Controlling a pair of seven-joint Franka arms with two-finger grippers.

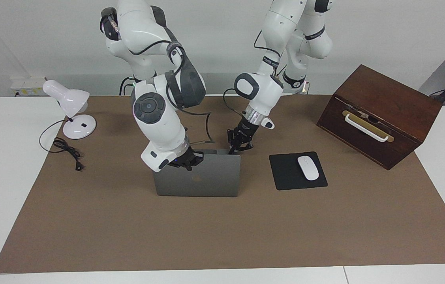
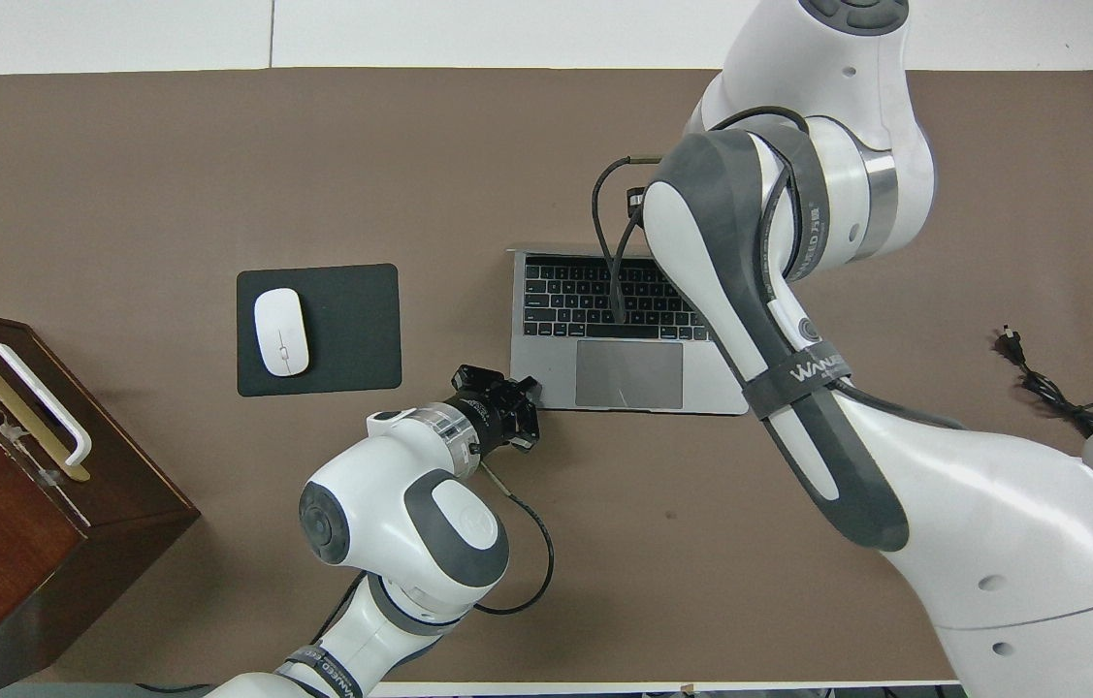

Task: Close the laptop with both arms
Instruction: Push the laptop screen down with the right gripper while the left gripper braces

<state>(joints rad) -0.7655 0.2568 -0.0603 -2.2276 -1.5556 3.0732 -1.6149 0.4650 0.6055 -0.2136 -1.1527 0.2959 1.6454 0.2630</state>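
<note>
The silver-grey laptop [image 1: 210,181] stands open in the middle of the brown mat, its lid raised with the logo face turned away from the robots. The keyboard and trackpad [image 2: 628,373] show in the overhead view. My right gripper [image 1: 186,161] is shut and rests at the lid's top edge, on the logo face, toward the right arm's end. In the overhead view it is hidden under its own forearm. My left gripper [image 1: 235,150] [image 2: 529,412] is shut and low beside the base's corner nearest the robots, toward the left arm's end. It holds nothing.
A black mouse pad [image 1: 285,173] with a white mouse [image 1: 308,167] lies beside the laptop toward the left arm's end. A dark wooden box [image 1: 380,114] with a white handle stands past it. A white desk lamp [image 1: 70,110] and its cable [image 1: 68,152] sit at the right arm's end.
</note>
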